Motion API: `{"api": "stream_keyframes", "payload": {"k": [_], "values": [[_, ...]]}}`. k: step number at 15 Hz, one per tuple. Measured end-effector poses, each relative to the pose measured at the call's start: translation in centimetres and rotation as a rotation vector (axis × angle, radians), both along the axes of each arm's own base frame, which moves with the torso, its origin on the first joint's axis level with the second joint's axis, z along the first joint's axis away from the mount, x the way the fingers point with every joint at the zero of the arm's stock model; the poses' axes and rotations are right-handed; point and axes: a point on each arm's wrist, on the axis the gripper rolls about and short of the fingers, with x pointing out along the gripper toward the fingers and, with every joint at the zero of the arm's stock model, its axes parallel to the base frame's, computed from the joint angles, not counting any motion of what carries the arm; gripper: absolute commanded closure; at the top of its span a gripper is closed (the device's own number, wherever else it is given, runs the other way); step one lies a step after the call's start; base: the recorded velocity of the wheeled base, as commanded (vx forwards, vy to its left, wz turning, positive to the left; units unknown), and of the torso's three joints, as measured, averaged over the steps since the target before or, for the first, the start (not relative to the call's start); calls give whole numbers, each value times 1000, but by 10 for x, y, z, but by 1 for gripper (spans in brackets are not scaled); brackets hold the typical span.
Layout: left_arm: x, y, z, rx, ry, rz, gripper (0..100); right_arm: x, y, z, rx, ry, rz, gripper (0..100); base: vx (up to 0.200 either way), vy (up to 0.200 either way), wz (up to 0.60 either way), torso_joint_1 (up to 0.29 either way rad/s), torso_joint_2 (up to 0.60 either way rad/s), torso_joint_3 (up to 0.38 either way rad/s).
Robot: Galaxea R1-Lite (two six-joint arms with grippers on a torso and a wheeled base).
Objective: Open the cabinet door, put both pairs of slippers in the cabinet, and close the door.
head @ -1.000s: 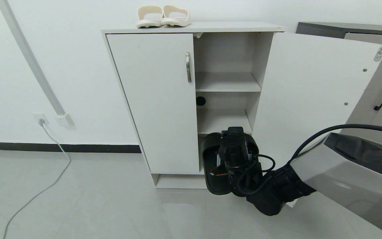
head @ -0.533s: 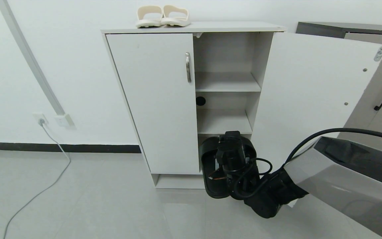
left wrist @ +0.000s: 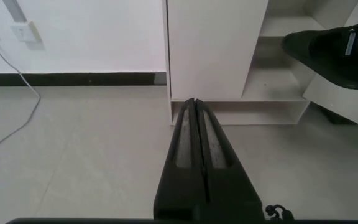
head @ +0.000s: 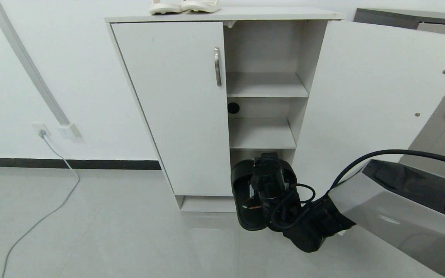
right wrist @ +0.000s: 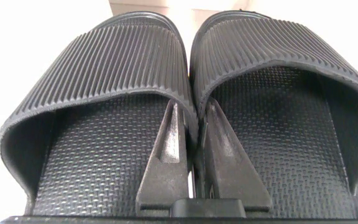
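1. Where the right gripper reaches in from the heel end, its two tapered metal fingers are clamped on the touching inner edges of the black slippers. One finger lies on each footbed.
2. The slippers are rubbery. Fine ribs run across the arched straps just ahead of the jaws, and a small raised grid covers the footbeds on either side of them.
3. From the head view the pair sits side by side, toes pointing away from the jaws into the cabinet and its lowest opening, heels out over the glossy grey floor tiles. Whether they rest on the bottom board cannot be told.
4. That view gives the smooth white panels and the closed left door with its metal bar handle. It also shows the open right door, two bare shelves above the jaws, and the cream slippers on top.
5. The right arm slants low from the robot's right, wrist bent toward the opening.
6. The left gripper hangs low over the tiles, its long dark fingers pressed flat together with nothing between, the closed door's foot ahead of their tips.
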Motion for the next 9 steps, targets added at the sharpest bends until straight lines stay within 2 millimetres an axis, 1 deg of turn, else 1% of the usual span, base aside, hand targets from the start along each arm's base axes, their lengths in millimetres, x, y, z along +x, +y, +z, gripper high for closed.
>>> {"api": "stream_keyframes", "payload": {"k": [3,4,6,7,9], "values": [[0,0,0,0,0,0,100,0,1,3,2,-12,1,100,0,0,0,2,1,-196],[0,0,0,0,0,0,100,1,1,7,18,-31,-2,100,0,0,0,-2,-2,-183],[0,0,0,0,-1,1,100,1,1,19,44,-96,-1,100,0,0,0,5,0,-195],[0,0,0,1,-1,2,100,1,-1,26,45,-144,-1,100,0,0,0,7,2,-203],[0,0,0,1,-1,3,100,2,-8,35,39,-198,-10,100,0,0,0,5,5,-205]]}}
